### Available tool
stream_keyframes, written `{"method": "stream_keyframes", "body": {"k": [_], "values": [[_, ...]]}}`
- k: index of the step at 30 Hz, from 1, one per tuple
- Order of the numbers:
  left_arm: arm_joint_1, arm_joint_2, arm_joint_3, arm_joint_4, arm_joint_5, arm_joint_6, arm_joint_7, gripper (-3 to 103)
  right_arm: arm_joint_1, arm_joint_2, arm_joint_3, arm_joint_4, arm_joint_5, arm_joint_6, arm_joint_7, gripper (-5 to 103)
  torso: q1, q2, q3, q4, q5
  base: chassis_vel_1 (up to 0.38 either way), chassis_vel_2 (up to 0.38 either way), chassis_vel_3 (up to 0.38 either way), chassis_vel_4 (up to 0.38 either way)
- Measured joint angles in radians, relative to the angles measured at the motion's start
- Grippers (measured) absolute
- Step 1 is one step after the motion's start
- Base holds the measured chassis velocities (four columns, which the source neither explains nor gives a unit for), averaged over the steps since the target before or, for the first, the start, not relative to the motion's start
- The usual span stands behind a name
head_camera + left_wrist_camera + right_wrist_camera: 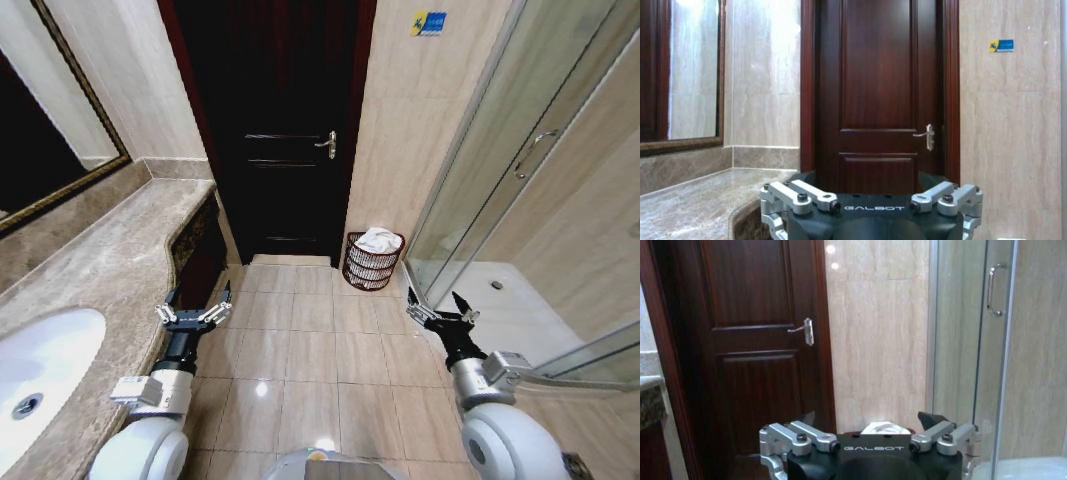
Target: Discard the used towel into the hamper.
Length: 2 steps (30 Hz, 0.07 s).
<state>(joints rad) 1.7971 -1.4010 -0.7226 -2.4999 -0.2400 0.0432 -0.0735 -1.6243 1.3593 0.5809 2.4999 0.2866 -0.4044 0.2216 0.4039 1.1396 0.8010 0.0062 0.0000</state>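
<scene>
The hamper [370, 268], a small round reddish-brown openwork basket, stands on the floor against the wall between the door and the shower. A crumpled white towel [379, 239] lies in its top. In the right wrist view the towel [884, 428] peeks over the gripper body, which hides the hamper. My left gripper [197, 305] hangs open and empty beside the counter's front, well short of the hamper. My right gripper [437, 308] is open and empty too, just short of the hamper and to its right. The wrist views show the left gripper [870, 202] and the right gripper [870, 442] with nothing in them.
A shut dark wooden door [285, 130] faces me. On the left runs a marble counter [110, 260] with a white sink [40, 370] under a framed mirror [40, 130]. The glass shower enclosure [520, 200] closes the right side. Tiled floor [300, 350] lies open between them.
</scene>
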Motion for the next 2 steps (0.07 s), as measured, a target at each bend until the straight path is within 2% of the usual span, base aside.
{"method": "stream_keyframes", "body": {"k": [2], "values": [[0.0,0.0,0.0,0.0,0.0,0.0,0.0,100,0.0,0.0,0.0,0.0,0.0,0.0,0.0,100,0.0,0.0,0.0,0.0,0.0,0.0,0.0,0.0,0.0]]}}
